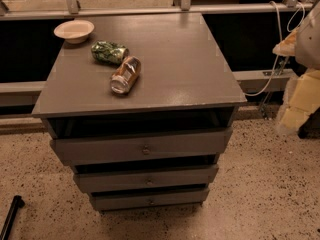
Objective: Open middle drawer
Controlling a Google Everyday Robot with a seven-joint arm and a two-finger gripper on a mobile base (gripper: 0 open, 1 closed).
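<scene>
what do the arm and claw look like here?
The claw is in view. At the right edge there is a whitish rounded shape, the open claw. No markings show on it.

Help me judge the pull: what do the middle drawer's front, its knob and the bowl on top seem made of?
The grey flat-fronted middle drawer looks like painted wood or board: even matte coat, square edges. Its small round knob seems metal, with a dull glint, but uncertain. The pale round bowl could be ceramic or plastic: smooth, uniform. The tool is in view.
</scene>
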